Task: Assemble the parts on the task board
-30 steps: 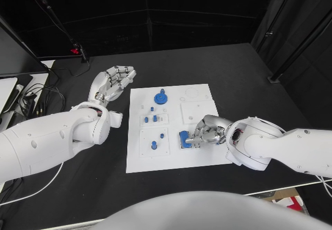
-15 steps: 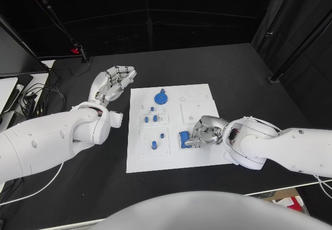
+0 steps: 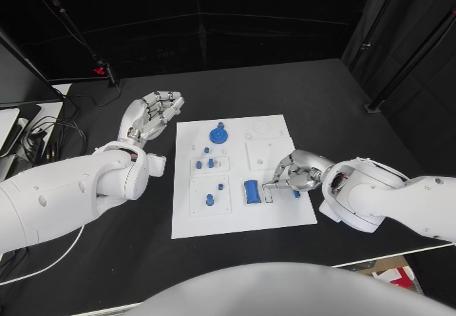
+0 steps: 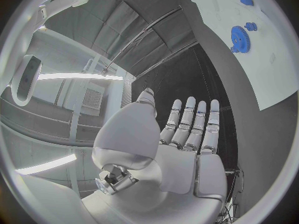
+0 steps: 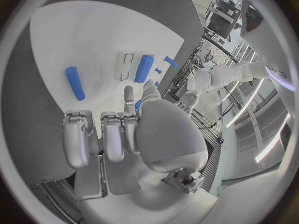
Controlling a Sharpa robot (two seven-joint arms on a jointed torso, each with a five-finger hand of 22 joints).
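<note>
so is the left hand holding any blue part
No, the left hand is flat with fingers straight and nothing in it, off the task board.

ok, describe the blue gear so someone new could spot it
Start at the white task board mid-table and go to its far end, on the side of the left hand. The blue gear lies flat there: the one round, toothed disc, wider than the small blue pegs nearer the robot.

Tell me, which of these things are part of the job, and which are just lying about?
Job:
board
blue gear
blue bar
small blue pegs
right hand, fingers curled over the board
left hand, open, off the board

Lying about:
cables
stand
</note>
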